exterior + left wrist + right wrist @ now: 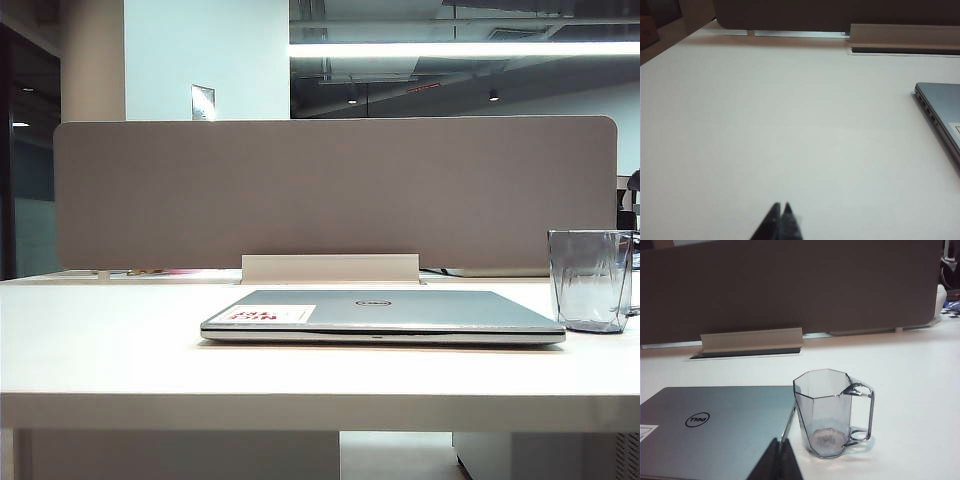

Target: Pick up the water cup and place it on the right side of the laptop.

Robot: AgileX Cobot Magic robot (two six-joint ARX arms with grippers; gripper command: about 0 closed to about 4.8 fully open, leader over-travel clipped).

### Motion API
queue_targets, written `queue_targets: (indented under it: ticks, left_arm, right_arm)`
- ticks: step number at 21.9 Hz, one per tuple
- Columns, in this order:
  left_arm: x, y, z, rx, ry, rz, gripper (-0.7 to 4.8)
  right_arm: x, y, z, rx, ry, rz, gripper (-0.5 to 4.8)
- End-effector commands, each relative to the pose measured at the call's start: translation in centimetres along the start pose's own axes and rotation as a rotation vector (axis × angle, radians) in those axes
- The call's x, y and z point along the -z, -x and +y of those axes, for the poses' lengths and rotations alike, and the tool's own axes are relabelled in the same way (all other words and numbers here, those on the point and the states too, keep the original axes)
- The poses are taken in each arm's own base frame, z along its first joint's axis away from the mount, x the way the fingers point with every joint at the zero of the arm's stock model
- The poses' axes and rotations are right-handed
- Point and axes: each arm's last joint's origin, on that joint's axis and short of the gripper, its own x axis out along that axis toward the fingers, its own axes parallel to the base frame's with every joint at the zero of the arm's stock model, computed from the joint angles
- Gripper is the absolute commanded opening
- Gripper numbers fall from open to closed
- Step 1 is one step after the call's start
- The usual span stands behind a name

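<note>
The water cup (590,280) (827,412), a clear grey-tinted faceted tumbler with a handle, stands upright on the white table just to the right of the closed silver laptop (380,315) (715,427). Neither arm shows in the exterior view. My right gripper (780,441) is shut and empty, its tips above the laptop's right edge, short of the cup. My left gripper (781,205) is shut and empty over bare table, with the laptop's left edge (940,112) off to one side.
A grey partition screen (330,190) runs along the back of the table (120,340), with a beige cable-slot cover (330,268) at its foot behind the laptop. Small items lie at the far right end of the table (950,307).
</note>
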Motion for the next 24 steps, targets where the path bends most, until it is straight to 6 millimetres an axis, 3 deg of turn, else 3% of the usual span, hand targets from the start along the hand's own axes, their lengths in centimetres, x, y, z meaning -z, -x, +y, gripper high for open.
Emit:
queue_targets:
  ticks: [1,24]
  left_arm:
    - [-0.19,0.03,0.0,-0.002,0.003,-0.013,-0.05]
    - [-0.19,0.03,0.0,-0.002,0.003,-0.013,-0.05]
  right_arm:
    - [0.22,0.0,-0.27,0.085,0.007,0.001,-0.08]
    - [0.47,0.01,-0.35,0.104,0.012,0.026,-0.08]
